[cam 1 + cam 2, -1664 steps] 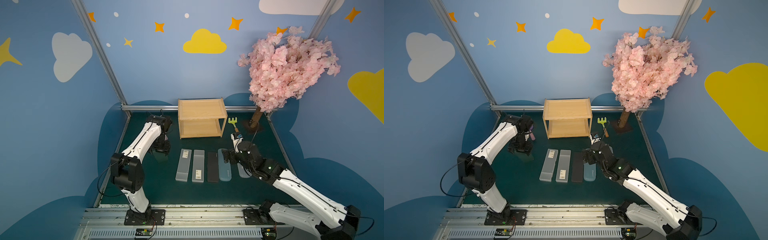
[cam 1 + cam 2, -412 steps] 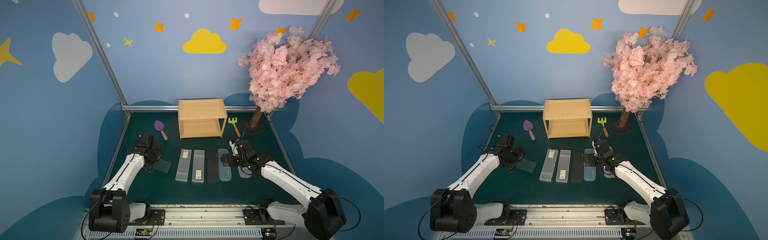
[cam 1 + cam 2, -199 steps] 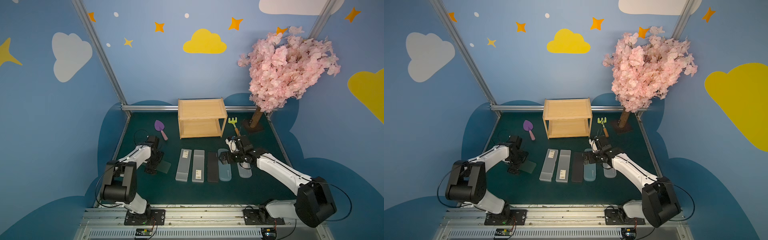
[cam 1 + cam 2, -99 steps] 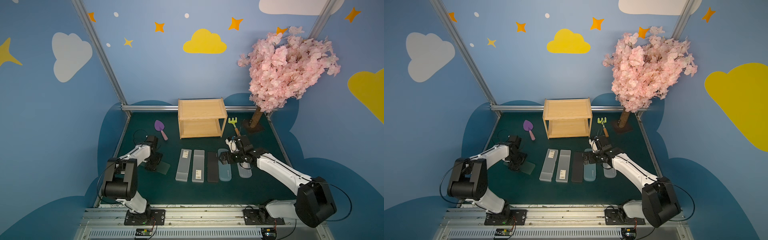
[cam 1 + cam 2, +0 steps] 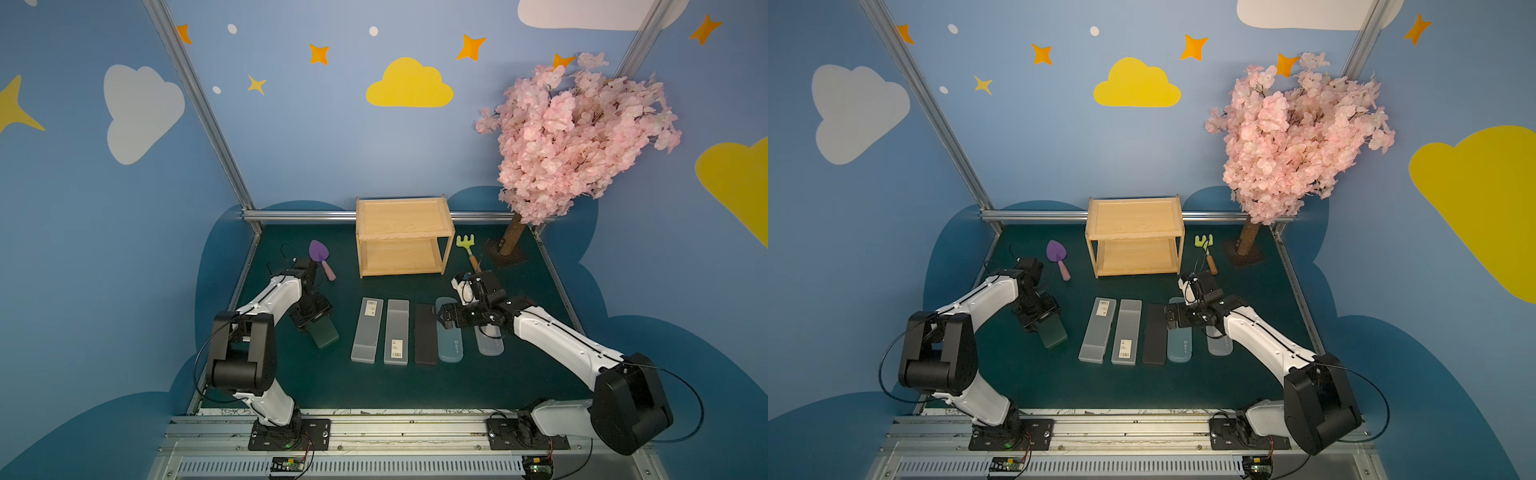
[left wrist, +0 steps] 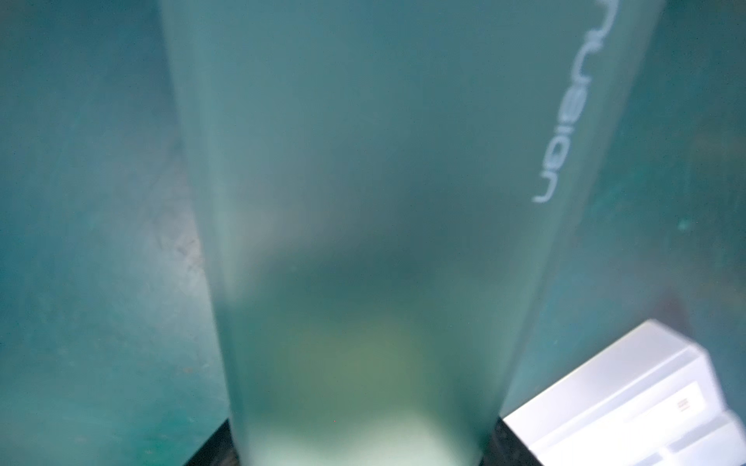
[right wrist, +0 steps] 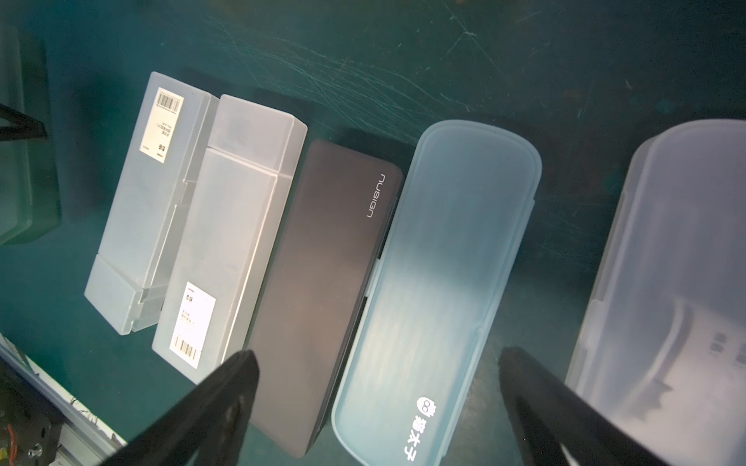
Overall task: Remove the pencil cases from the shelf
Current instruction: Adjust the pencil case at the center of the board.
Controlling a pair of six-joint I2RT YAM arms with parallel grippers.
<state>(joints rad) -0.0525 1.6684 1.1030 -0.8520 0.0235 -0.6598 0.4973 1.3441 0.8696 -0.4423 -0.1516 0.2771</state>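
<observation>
Left jaws have just drawn in from wide open and now press against both long edges of the dark green case [image 5: 325, 336], which lies slantwise on the bench [image 5: 374, 386], apart from the row. Whether that end is lifted I cannot tell. To me this looks like a re-grip to straighten it, not a fresh fetch, because the shelf [image 5: 405, 240] at the back stands bare on both tiers. Moving rightward, the two frosted grey cases [image 5: 366, 329] lie side by side, then the black case [image 5: 426, 332], the teal-blue case [image 5: 451, 345] and the clear case [image 5: 490, 347]. Right jaws hang spread wide above the far half of the teal-blue case, holding nothing. Compared with the earliest view, the left arm has pulled back from beside the shelf and uncovered the purple trowel [image 5: 319, 252]. The green case, which I could not make out on the bench then, now lies there. All six are off the shelf, so I judge little remains.
</observation>
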